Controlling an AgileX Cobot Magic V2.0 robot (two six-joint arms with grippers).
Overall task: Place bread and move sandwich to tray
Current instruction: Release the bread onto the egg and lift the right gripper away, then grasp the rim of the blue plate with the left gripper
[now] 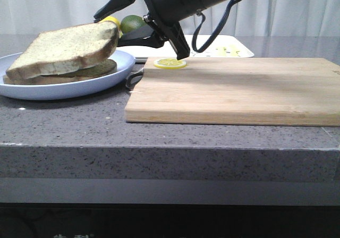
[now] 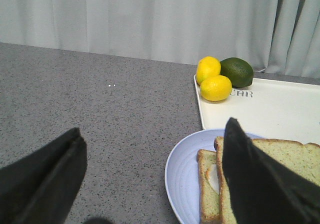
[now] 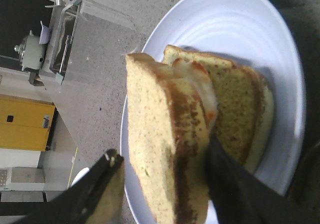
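At the front view's upper left, the right gripper stands spread around the bread, tilted over the sandwich on the plate; firm grip uncertain.

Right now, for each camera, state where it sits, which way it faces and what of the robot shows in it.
Front view: low at the table edge, facing forward over the cutting board; the right arm reaches toward the bread.
Left wrist view: on the left arm, above the table, facing the tray and lemons; the open left pincer shows.
Right wrist view: on the right arm, facing the plate; the right pincer straddles the bread.
All three share the plate and the sandwich.
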